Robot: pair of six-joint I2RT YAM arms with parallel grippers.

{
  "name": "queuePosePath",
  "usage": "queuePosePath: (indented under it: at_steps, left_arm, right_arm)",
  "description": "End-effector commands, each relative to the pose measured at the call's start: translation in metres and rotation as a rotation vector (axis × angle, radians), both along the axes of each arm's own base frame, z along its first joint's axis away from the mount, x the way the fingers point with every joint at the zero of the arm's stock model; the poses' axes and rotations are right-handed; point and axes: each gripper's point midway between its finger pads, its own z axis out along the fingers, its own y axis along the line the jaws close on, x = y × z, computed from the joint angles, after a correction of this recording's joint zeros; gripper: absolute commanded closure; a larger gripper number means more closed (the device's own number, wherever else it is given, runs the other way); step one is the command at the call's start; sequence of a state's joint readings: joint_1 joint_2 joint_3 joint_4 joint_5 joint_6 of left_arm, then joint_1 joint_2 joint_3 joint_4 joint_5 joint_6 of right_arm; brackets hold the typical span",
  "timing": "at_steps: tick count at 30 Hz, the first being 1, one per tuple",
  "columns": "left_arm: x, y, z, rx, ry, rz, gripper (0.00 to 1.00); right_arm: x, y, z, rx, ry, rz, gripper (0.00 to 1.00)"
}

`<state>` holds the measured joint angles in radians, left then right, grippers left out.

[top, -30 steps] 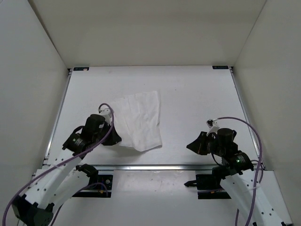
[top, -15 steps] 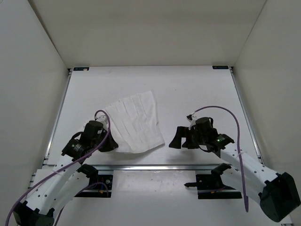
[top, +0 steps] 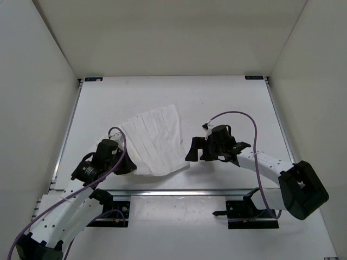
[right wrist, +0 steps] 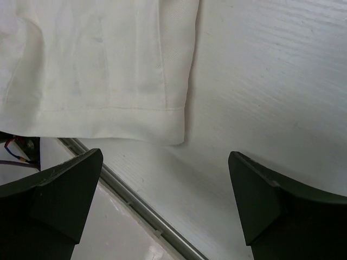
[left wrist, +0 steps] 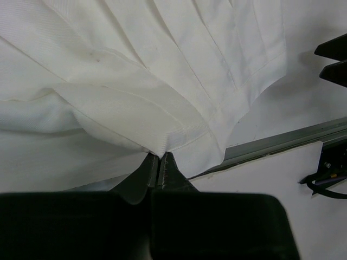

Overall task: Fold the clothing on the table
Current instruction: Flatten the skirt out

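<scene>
Near the front-left of the table [top: 227,103], the clothing [top: 157,142] lies fanned out, its near-left edge pinched between the closed fingers of the left gripper [left wrist: 158,164]. The right gripper [right wrist: 165,157] hovers just off the garment's near-right corner, jaws spread wide and holding nothing. That corner sits close to the front rail [top: 179,192], so a shallow closure could catch only the hem, or miss it. An uneven lift would likely skew the pleats and drag the thin cloth.
</scene>
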<state>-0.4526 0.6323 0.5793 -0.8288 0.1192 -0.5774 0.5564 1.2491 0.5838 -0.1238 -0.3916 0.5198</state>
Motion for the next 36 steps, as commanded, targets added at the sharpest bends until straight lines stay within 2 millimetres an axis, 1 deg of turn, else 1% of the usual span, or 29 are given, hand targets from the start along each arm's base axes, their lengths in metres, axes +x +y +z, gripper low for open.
queuePosePath:
  at_steps: [1, 4, 5, 6, 7, 9, 10, 12, 13, 14, 15, 17, 18, 20, 21, 22, 23, 24, 25, 26, 27, 30, 32, 33, 34, 35, 36]
  left_arm:
    - [0.007, -0.003, 0.005, -0.025, -0.029, 0.003, 1.0]
    - [0.009, -0.003, 0.004, -0.027, -0.03, 0.005, 1.0]
    - [0.009, -0.004, 0.004, -0.026, -0.025, 0.002, 1.0]
    - [0.009, -0.003, 0.0, -0.024, -0.015, 0.01, 1.0]
    - [0.009, -0.005, 0.003, -0.028, -0.025, 0.002, 1.0]
    - [0.009, -0.006, 0.002, -0.03, -0.021, -0.001, 1.0]
    - [0.01, -0.004, 0.001, -0.028, -0.02, 0.006, 1.0]
    - [0.01, -0.004, 0.001, -0.027, -0.018, 0.006, 1.0]
    - [0.01, -0.005, 0.003, -0.032, -0.023, 0.0, 1.0]
    - [0.01, -0.004, -0.001, -0.024, -0.014, 0.003, 1.0]
    - [0.011, -0.005, 0.002, -0.03, -0.02, 0.0, 1.0]
    - [0.012, -0.004, 0.002, -0.027, -0.025, 0.009, 1.0]
    - [0.011, -0.005, 0.0, -0.025, -0.018, 0.002, 1.0]
    - [0.01, -0.004, -0.002, -0.021, -0.014, 0.006, 1.0]
    - [0.011, -0.003, -0.001, -0.023, -0.02, 0.01, 1.0]
    - [0.012, -0.002, 0.0, -0.023, -0.025, 0.018, 1.0]
    - [0.011, -0.002, -0.001, -0.025, -0.02, 0.02, 1.0]
    - [0.009, -0.002, -0.004, -0.023, -0.013, 0.012, 1.0]
    - [0.009, -0.002, -0.005, -0.028, -0.01, 0.016, 1.0]
    - [0.01, -0.003, -0.002, -0.034, -0.017, 0.018, 1.0]
    - [0.01, -0.003, -0.003, -0.042, -0.009, 0.023, 1.0]
    - [0.011, -0.007, -0.005, -0.055, -0.003, 0.023, 1.0]
    - [0.011, -0.006, -0.01, -0.037, 0.019, 0.029, 1.0]
    - [0.014, -0.005, -0.008, -0.022, 0.016, 0.035, 1.0]
    - [0.017, -0.002, -0.007, -0.004, 0.017, 0.044, 1.0]
    - [0.017, 0.001, -0.012, 0.022, 0.037, 0.053, 1.0]
    - [0.022, 0.002, -0.007, 0.026, 0.021, 0.058, 1.0]
  right_arm:
    - [0.016, 0.02, 0.016, 0.053, -0.071, 0.024, 0.03]
    - [0.014, 0.026, 0.007, 0.044, -0.047, 0.044, 0.02]
    - [0.014, 0.027, 0.002, 0.039, -0.031, 0.047, 0.03]
    - [0.01, 0.028, -0.004, 0.033, -0.013, 0.053, 0.04]
    - [0.011, 0.03, -0.004, 0.033, -0.016, 0.06, 0.04]
    - [0.012, 0.035, -0.005, 0.047, -0.014, 0.063, 0.09]
    - [0.011, 0.036, -0.009, 0.043, -0.006, 0.065, 0.12]
    - [0.006, 0.04, -0.01, 0.059, 0.006, 0.082, 0.17]
    - [0.004, 0.041, -0.014, 0.059, 0.017, 0.088, 0.17]
    - [0.007, 0.043, -0.011, 0.066, 0.019, 0.08, 0.19]
    - [0.008, 0.043, -0.013, 0.053, 0.018, 0.072, 0.19]
    - [0.005, 0.048, -0.016, 0.055, 0.017, 0.088, 0.21]
    - [0.002, 0.051, -0.015, 0.065, 0.026, 0.099, 0.25]
    - [0.002, 0.052, -0.02, 0.061, 0.043, 0.098, 0.31]
    - [-0.002, 0.054, -0.021, 0.059, 0.055, 0.11, 0.39]
    - [-0.001, 0.053, -0.022, 0.062, 0.059, 0.103, 0.52]
    - [0.0, 0.053, -0.025, 0.057, 0.059, 0.098, 0.61]
    - [-0.002, 0.053, -0.024, 0.064, 0.066, 0.101, 0.79]
    - [-0.005, 0.052, -0.027, 0.061, 0.078, 0.1, 0.91]
    - [-0.005, 0.052, -0.028, 0.06, 0.08, 0.1, 0.98]
    - [-0.003, 0.05, -0.027, 0.058, 0.08, 0.084, 1.0]
    - [0.003, 0.044, -0.02, 0.055, 0.065, 0.061, 1.0]
    - [0.015, 0.034, 0.003, 0.057, -0.013, 0.022, 1.0]
    - [0.013, 0.027, 0.003, 0.034, -0.002, 0.007, 1.0]
    - [0.018, 0.019, 0.019, 0.043, -0.058, -0.011, 1.0]
    - [0.015, 0.013, 0.032, 0.048, -0.088, -0.014, 1.0]
    - [0.013, 0.003, 0.032, 0.035, -0.076, -0.039, 1.0]
